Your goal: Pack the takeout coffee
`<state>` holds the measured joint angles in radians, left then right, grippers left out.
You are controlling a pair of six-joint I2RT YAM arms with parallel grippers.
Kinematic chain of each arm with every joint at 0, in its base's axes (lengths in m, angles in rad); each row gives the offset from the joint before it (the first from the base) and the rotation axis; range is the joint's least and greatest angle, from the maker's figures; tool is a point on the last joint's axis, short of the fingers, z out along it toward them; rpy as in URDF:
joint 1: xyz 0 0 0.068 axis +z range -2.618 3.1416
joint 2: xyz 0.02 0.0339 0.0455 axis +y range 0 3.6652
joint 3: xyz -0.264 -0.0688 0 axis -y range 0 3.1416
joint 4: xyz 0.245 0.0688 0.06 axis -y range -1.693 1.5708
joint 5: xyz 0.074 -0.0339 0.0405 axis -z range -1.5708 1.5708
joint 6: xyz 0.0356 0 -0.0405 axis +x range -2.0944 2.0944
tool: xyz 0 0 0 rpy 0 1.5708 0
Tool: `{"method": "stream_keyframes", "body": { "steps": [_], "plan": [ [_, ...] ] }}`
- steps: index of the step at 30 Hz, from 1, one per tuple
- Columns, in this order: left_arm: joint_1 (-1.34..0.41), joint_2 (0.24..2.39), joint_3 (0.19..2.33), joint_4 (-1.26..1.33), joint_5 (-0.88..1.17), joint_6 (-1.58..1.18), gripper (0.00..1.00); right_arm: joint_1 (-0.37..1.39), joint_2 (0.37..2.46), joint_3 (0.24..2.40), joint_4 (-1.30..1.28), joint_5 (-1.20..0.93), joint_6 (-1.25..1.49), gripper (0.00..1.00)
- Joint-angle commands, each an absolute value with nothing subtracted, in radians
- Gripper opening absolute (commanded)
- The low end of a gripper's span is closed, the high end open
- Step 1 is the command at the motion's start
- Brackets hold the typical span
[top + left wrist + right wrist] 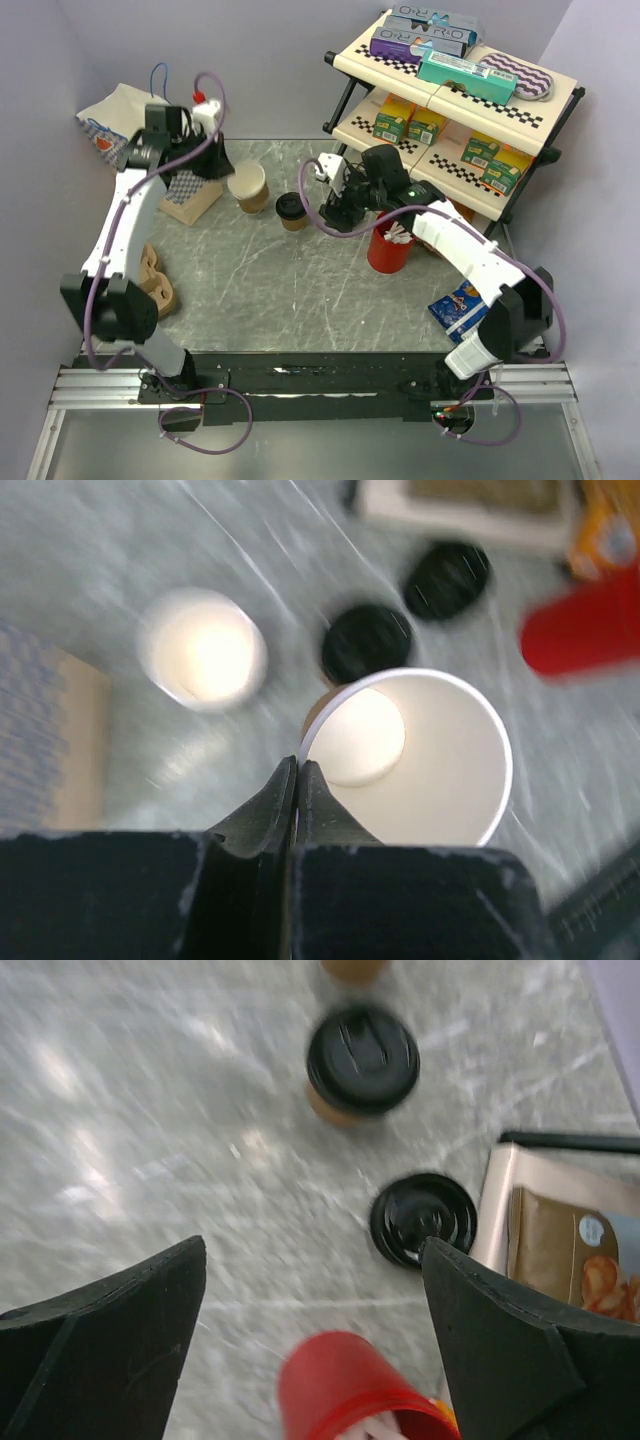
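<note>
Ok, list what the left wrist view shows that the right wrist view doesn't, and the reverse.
Only the left wrist view: the left claw, shut on the rim of a lidless white-lined cup.
Only the right wrist view: the right claw, open, and a brown snack packet on a beige shelf tray.
Both views: the black-lidded cup, a second black lid and the red cup.

A flat purple carton [412, 46] on the top tier of the cream shelf rack [556, 96] bore large pale letters, of which only "R" and "O" were legible. The dark grey carton [437, 19] behind showed similar lettering. Nothing else was readable.
</note>
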<state>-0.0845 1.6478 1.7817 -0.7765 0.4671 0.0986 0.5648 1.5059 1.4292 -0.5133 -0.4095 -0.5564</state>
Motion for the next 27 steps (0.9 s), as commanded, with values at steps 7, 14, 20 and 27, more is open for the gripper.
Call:
{"method": "stream_keyframes", "body": {
  "steps": [7,14,20,27],
  "plan": [
    [-0.202,1.468,1.341,-0.805,0.586,0.190,0.01,0.515,1.663,1.508,-0.728,-0.483,-1.147,0.88],
    [-0.255,1.460,1.190,-0.692,0.552,0.163,0.01,0.520,1.862,1.698,-0.847,-0.374,-1.347,0.79],
    [-0.270,1.462,1.117,-0.588,0.525,0.114,0.01,0.523,1.973,1.790,-0.894,-0.269,-1.472,0.72],
    [-0.270,1.443,1.081,-0.541,0.497,0.084,0.10,0.520,2.043,1.828,-0.949,-0.189,-1.555,0.66]
  ]
}}
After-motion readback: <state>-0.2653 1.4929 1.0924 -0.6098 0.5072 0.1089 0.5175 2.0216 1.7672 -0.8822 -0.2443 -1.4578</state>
